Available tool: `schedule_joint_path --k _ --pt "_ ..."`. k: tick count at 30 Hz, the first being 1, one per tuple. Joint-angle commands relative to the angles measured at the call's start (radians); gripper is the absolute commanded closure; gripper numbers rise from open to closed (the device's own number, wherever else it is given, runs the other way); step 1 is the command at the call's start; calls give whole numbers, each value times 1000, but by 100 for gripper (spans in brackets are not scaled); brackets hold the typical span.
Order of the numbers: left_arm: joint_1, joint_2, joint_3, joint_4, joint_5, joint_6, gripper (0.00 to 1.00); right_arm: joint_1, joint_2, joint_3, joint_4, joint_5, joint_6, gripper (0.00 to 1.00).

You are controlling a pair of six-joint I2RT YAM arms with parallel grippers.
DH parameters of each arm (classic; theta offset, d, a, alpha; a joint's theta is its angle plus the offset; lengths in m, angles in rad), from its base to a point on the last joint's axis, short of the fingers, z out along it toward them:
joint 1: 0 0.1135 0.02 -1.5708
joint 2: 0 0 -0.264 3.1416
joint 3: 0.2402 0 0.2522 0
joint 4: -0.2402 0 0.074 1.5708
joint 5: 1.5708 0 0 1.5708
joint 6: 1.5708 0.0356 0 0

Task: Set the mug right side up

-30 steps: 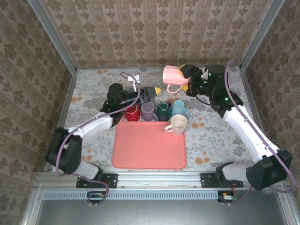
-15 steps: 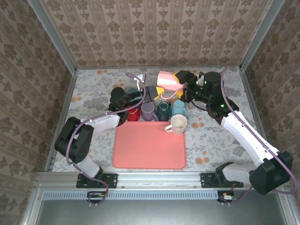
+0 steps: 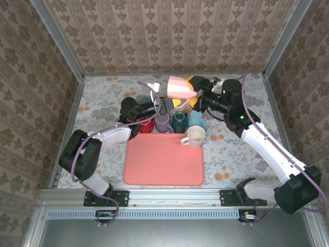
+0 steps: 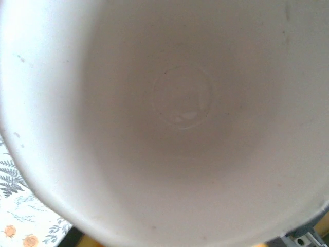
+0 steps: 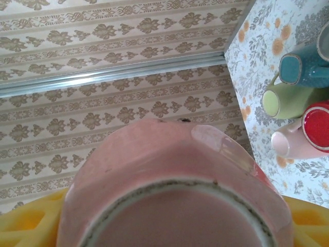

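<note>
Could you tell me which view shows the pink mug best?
Top external: the pink mug shows whole, sideways in the right tool. Right wrist gives its base close up; left wrist, a pale interior, probably its.

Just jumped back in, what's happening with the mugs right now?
The right arm holds the pink mug in its jaws, roughly on its side in the air near the row of mugs at the tray's far edge. The left arm is at the mug too; whether its jaws grip it is unclear.
</note>
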Motion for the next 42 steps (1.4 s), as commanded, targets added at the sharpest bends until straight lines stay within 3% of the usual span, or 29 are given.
schedule_joint_path --k 1,7,8,10,13,18,21,23,25,27,32,42 --pt "-8 -49 5 67 25 2 100 10 -19 0 98 -30 -31 65" --pt "18 -120 -8 -42 7 58 100 9 -40 57 -39 -23 -223 3" --pt "22 -143 -13 -87 8 87 100 9 -52 67 -86 -8 -268 0" --pt "28 -204 -23 -206 6 172 100 9 -79 67 -176 36 -347 0" --pt "27 -335 -15 -554 -36 404 100 4 -136 36 -288 122 -477 0" --pt "-45 -487 148 -1346 -303 890 100 -37 -227 -27 -459 300 -725 0" --pt "-74 -515 183 -1568 -420 999 100 -38 -290 -75 -499 413 -868 0" --pt "-98 -534 173 -1647 -484 1034 100 -43 -304 -62 -561 450 -930 0" --pt "-134 -540 162 -1711 -551 1057 100 -53 -284 -13 -640 370 -1040 0" --pt "-190 -534 143 -1759 -621 1069 100 -53 -275 8 -692 377 -1081 0" --pt "-312 -485 93 -1792 -760 1060 100 -51 -380 -108 -603 401 -1132 0" --pt "-381 -407 26 -1732 -859 1018 100 -31 -486 -173 -666 412 -1222 1"
